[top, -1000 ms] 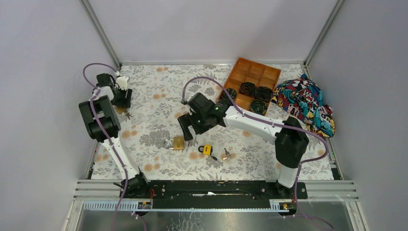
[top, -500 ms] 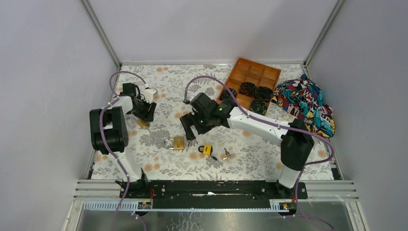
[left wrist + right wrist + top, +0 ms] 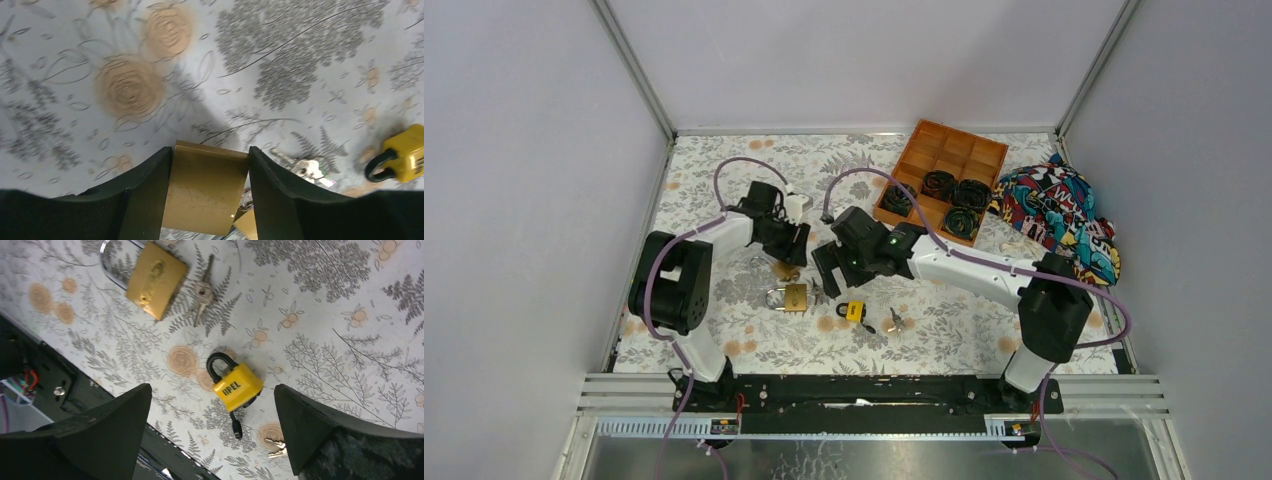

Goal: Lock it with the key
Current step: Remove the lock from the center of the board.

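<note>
My left gripper [image 3: 210,150] is shut on a plain brass padlock [image 3: 205,195], held low over the floral mat; in the top view the gripper [image 3: 786,252] sits left of centre with that lock [image 3: 784,269] under it. A second brass padlock [image 3: 155,280] with a steel shackle lies on the mat, silver keys [image 3: 202,290] beside it. A yellow padlock [image 3: 235,385] has a black key [image 3: 235,427] in its underside. My right gripper [image 3: 211,390] is open and empty above the yellow padlock, and it shows in the top view [image 3: 832,275].
More silver keys [image 3: 272,447] lie right of the yellow padlock. An orange compartment tray [image 3: 944,160] with black coils stands at the back right, a colourful cloth [image 3: 1064,215] beside it. The black mounting rail [image 3: 864,390] runs along the near edge.
My left arm has swung from the far left edge toward the middle, carrying the brass padlock. My right gripper has shifted slightly right and nearer, over the yellow padlock.
</note>
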Controlling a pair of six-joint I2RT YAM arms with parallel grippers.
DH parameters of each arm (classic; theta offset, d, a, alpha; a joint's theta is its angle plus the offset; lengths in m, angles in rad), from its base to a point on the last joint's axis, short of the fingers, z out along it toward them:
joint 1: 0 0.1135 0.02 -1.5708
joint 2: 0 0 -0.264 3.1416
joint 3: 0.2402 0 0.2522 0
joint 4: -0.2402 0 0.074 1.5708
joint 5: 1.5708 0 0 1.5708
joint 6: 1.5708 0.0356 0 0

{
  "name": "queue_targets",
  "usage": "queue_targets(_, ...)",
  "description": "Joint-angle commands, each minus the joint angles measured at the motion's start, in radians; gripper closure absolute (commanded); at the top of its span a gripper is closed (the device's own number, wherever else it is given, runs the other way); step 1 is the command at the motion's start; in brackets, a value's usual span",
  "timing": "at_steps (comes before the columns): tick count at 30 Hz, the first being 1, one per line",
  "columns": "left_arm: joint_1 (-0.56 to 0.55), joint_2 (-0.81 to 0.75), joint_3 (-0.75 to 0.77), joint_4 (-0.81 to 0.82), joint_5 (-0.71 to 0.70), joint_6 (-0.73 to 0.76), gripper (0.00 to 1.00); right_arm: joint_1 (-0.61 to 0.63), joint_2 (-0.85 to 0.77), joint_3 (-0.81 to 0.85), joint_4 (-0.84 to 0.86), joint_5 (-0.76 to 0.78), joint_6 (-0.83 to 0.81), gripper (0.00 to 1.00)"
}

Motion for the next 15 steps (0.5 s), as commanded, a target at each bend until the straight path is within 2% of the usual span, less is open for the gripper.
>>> queue_targets(1, -0.05, 0.075, -0.035, -0.034, 0.06, -0.149, 0.78, 0.007, -0.061, -0.05, 0.039, 0.09, 0.027, 0.0)
queue_targets(4, -0.051, 0.097, 0.031, -0.101, 0.086, -0.115, 0.45, 0.007, -0.084, -0.088, 0.049, 0.098, 0.03, 0.0)
queue_targets(7, -0.049, 0.094, 0.141, -0.216, 0.097, -0.019, 0.19, 0.007, -0.1, -0.11, 0.056, 0.098, 0.03, 0.0)
queue_targets(9, -0.043, 0.082, 0.214, -0.299, 0.08, 0.057, 0.07, 0.007, -0.108, -0.12, 0.062, 0.1, 0.03, 0.0)
queue_targets(10, -0.032, 0.073, 0.246, -0.336, 0.069, 0.094, 0.02, 0.007, -0.111, -0.125, 0.067, 0.097, 0.03, 0.0)
queue_targets(15, 0.092, 0.021, 0.353, -0.442, 0.001, 0.21, 0.01, 0.008, -0.104, -0.117, 0.131, 0.086, 0.015, 0.01)
